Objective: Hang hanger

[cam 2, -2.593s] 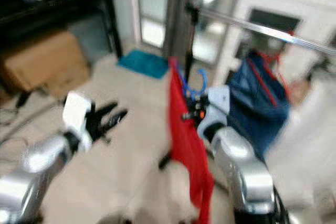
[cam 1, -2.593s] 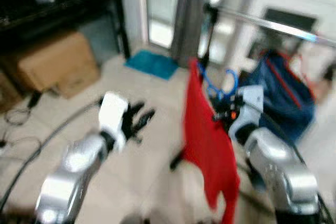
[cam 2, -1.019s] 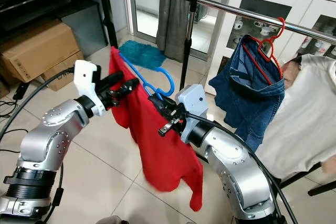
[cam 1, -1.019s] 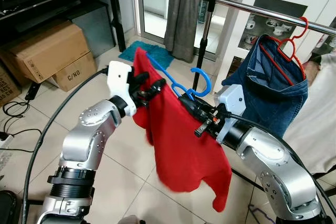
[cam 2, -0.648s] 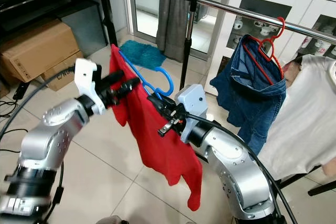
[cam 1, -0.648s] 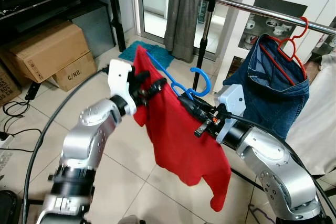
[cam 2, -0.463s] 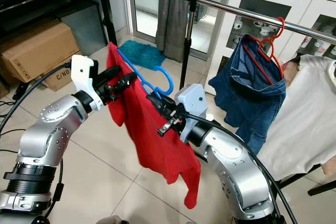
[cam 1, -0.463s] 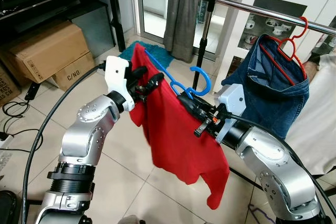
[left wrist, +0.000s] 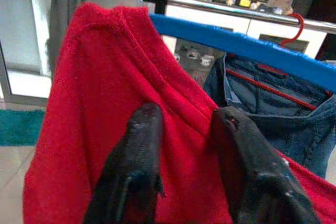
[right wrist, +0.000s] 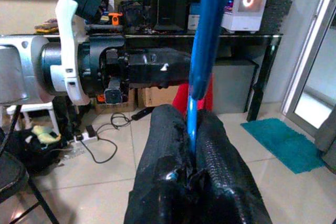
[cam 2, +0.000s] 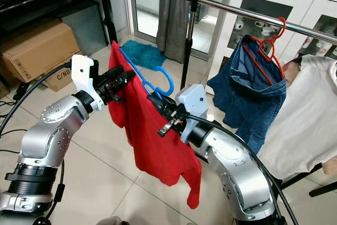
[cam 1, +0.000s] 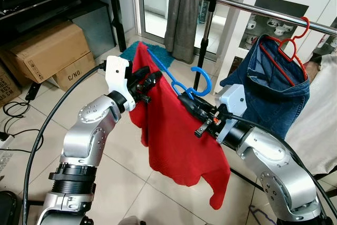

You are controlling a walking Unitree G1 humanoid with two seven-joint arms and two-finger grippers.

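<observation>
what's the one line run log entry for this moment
right gripper: shut on blue hanger | left gripper: open at red shirt shoulder | rail: hanger not yet hung

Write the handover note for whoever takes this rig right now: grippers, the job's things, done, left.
Right gripper: shut on the blue hanger, near its hook.
Left gripper: fingers apart around the red shirt at the hanger's far shoulder.
The shirt drapes over the hanger, held in the air between both arms, short of the clothes rail.
On the rail: a red hanger carrying a denim garment.
Done: shirt on hanger.
Left: hook the blue hanger onto the rail, probably beside the denim, then release.
</observation>
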